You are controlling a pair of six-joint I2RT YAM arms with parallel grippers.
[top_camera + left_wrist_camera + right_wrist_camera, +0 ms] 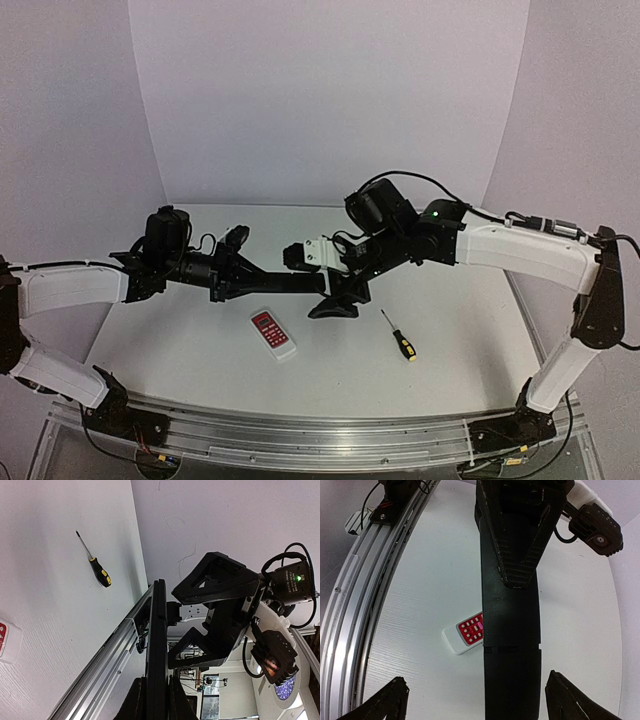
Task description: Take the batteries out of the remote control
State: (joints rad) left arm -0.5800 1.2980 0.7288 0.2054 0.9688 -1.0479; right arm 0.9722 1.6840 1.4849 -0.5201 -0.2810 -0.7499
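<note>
Opening seems the step in hand — left gripper pinches the black remote, right gripper spread above it. Next, pry its back open.

No text, brand or number is legible anywhere. The white remote, lying ahead of the wide-spread right gripper, has a red keypad with pale keys, but their marks are too small to read. The black remote, clamped in the left gripper, shows no legible marking. The right arm's wrist motor housing, ahead of that gripper, bears fine pale print beside a green light, too small to read.
</note>
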